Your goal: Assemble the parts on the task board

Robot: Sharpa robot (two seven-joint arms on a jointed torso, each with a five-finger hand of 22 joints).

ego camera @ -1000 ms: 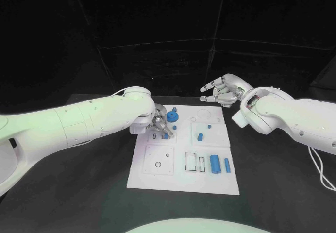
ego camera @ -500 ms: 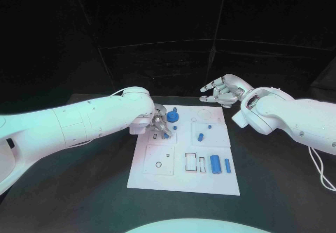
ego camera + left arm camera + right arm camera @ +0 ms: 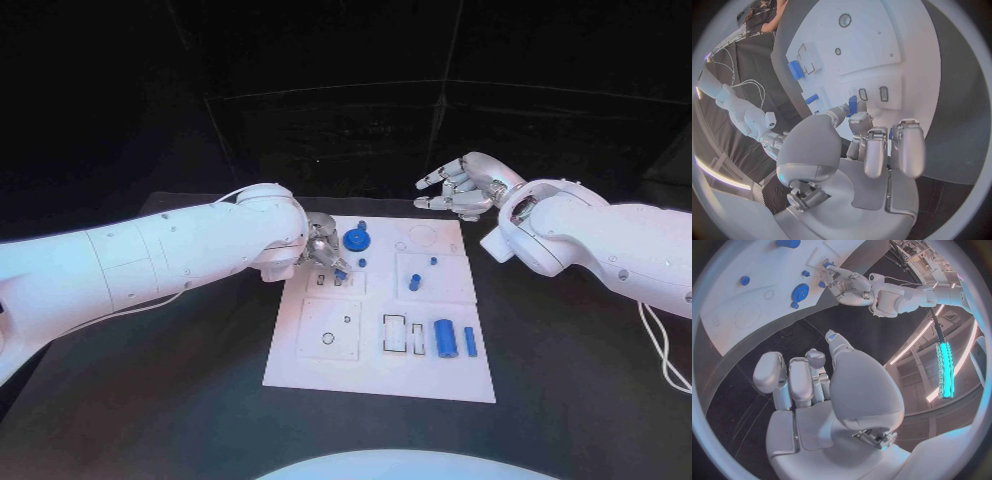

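Note:
The white task board (image 3: 378,372) lies in the middle of the black table. My left hand (image 3: 323,252) hovers over the board's far left part and pinches a small blue part (image 3: 852,105) between thumb and a finger, just above two small dark slots (image 3: 873,93). A blue gear (image 3: 356,239) stands right beside that hand. Other blue parts on the board include a peg (image 3: 413,282), a thick cylinder (image 3: 446,338) and a thin bar (image 3: 470,341). My right hand (image 3: 462,186) hangs beyond the board's far edge, fingers apart and holding nothing.
Black table surface (image 3: 159,400) surrounds the board on all sides. The near left part of the board carries a panel with two small holes (image 3: 335,330). My right forearm (image 3: 606,245) reaches over the table to the right of the board.
My left hand has shifted slightly back and left over the slots, still pinching the small blue part. The right hand has stayed put.

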